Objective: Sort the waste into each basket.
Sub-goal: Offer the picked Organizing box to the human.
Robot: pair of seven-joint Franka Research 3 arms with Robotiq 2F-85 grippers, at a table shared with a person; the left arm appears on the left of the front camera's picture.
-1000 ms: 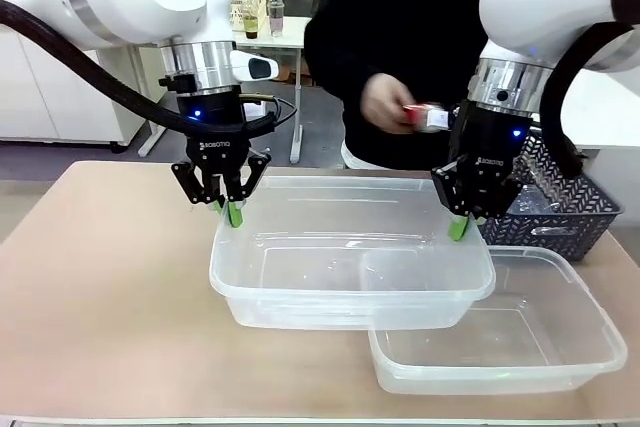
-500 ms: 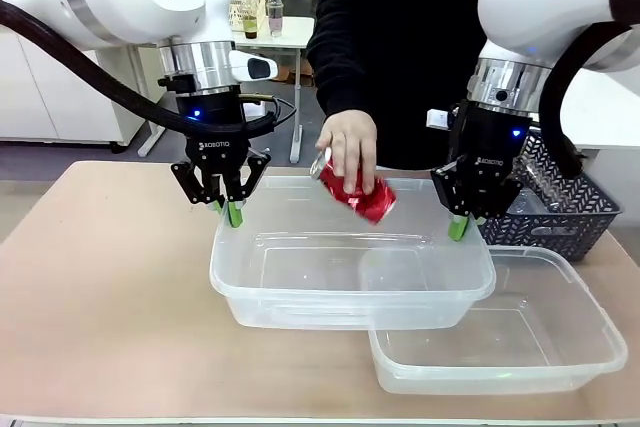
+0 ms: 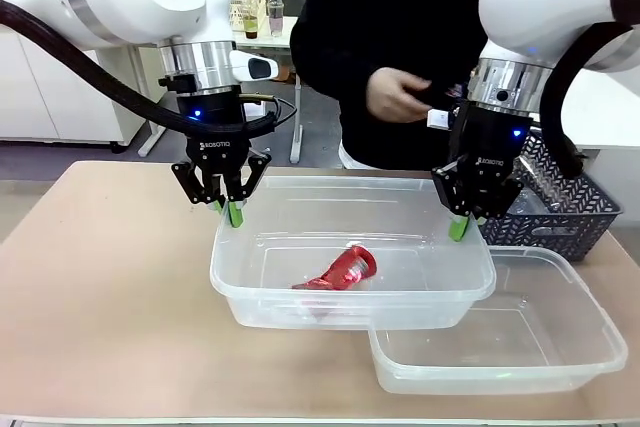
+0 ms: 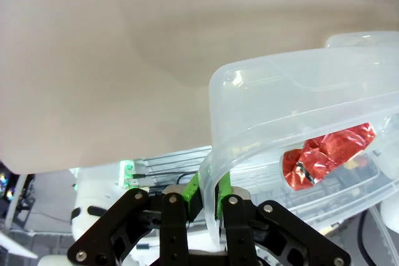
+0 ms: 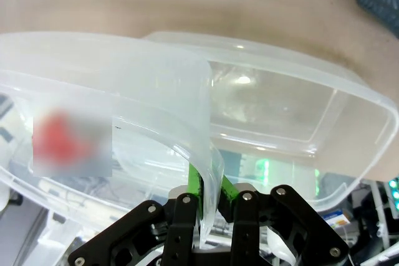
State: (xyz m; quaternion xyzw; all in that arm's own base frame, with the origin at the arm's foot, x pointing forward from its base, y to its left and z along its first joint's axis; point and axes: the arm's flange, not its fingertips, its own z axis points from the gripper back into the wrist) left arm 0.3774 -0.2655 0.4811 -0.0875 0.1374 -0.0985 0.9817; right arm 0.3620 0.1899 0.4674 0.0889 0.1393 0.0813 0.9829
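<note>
Both tools are clenched on the rim of one clear tub (image 3: 420, 305). The left tool (image 3: 232, 209) pinches the far left corner, its green pads (image 4: 198, 186) on either side of the rolled rim. The right tool (image 3: 460, 225) pinches the far right edge the same way.

Beneath them the tan bench (image 3: 100, 287) runs the full width of the front view. The held tub is the upper one; its near right corner overlaps the far left corner of a second clear tub (image 3: 480, 377), which sits on the bench near the robot's edge. Whether the two touch I cannot tell. A dark lattice basket (image 3: 570, 217) stands just behind the right tool.

A crushed red can (image 3: 340, 269) lies on its side on the floor of the held tub. Across the bench, a person in black holds one hand (image 3: 395, 95) above the tub's far side. White cabinets (image 3: 50, 87) line the room's back left.
</note>
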